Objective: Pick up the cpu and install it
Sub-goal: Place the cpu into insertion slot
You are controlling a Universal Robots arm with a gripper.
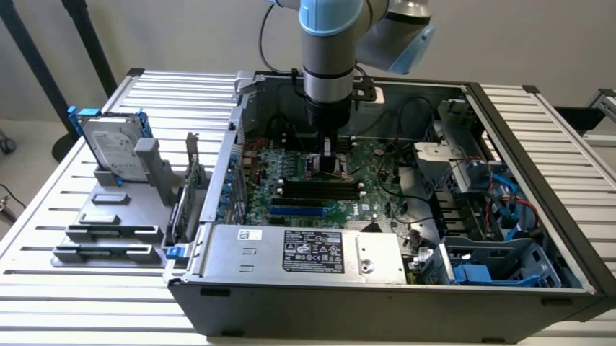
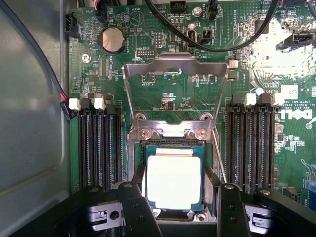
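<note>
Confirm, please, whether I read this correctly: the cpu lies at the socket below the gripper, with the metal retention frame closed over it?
Not quite: the wrist view shows the metal retention frame swung open, clear of the cpu. The cpu does lie at the socket below the gripper.

The open computer case [image 1: 385, 303] is viewed from above, at a slant and from a distance. Its motherboard [image 2: 173, 94] is viewed closely, straight on, from the wrist. This board is shared by both views.
</note>
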